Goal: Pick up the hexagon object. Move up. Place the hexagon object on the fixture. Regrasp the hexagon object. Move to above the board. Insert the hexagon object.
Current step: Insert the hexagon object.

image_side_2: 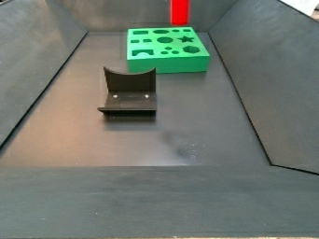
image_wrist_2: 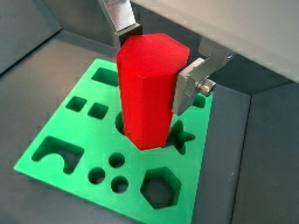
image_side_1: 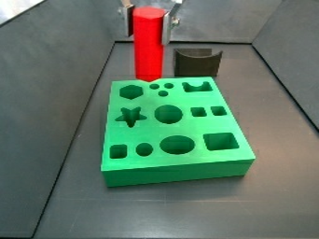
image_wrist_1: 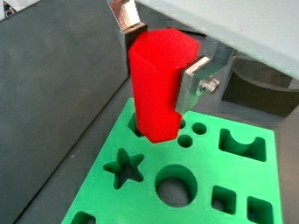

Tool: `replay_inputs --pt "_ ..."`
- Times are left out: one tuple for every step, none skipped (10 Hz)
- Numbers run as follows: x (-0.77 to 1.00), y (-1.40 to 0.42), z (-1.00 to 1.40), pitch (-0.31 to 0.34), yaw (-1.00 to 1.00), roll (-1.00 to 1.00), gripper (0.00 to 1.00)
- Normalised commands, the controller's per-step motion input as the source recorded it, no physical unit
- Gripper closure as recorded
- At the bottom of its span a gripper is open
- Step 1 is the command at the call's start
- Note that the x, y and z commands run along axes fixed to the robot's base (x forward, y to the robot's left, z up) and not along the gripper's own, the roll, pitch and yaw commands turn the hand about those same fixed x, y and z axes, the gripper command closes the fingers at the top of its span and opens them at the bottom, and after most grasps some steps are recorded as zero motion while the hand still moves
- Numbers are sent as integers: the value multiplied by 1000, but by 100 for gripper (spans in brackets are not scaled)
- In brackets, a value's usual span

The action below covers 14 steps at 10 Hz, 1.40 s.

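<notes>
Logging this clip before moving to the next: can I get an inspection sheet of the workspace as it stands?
Surface: dark grey floor, bare around the pieces.
Job's things: red hexagon peg upright over the green board, its lower end in the air; the fixture stands apart, unloaded.
Clutter: nothing seen.
Gripper: gripper above the board, shut on the peg's upper part.
Cables: nothing seen.
Surroundings: dark sloping walls enclose the floor.

Wrist views close above the board (image_wrist_1: 187,188); side views farther, facing oppositely.
</notes>
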Motion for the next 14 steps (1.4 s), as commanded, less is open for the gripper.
replay_inputs --pt "-17 243 -157 0 0 -81 100" --pt "-31 249 -143 0 -23 -104 100" --pt "-11 269 -137 -3 -46 -134 100" --pt "-26 226 -106 -36 -80 -157 100" --pt "0 106 -69 -9 -37 -67 100" --pt "20 0 0 0 -3 -13 100" --pt "-91 14 -280 -20 -97 -46 100" --pt "-246 83 -494 -57 -151 -99 100" --pt "-229 106 -454 -99 -140 -161 100" --pt "-214 91 -394 -119 -131 -171 100" --pt "-249 74 -320 -113 -114 -143 100" --pt "-217 51 -171 -79 -100 -107 100" --pt "0 0 -74 -23 0 -59 100" --pt "-63 0 -126 -49 0 -70 100"
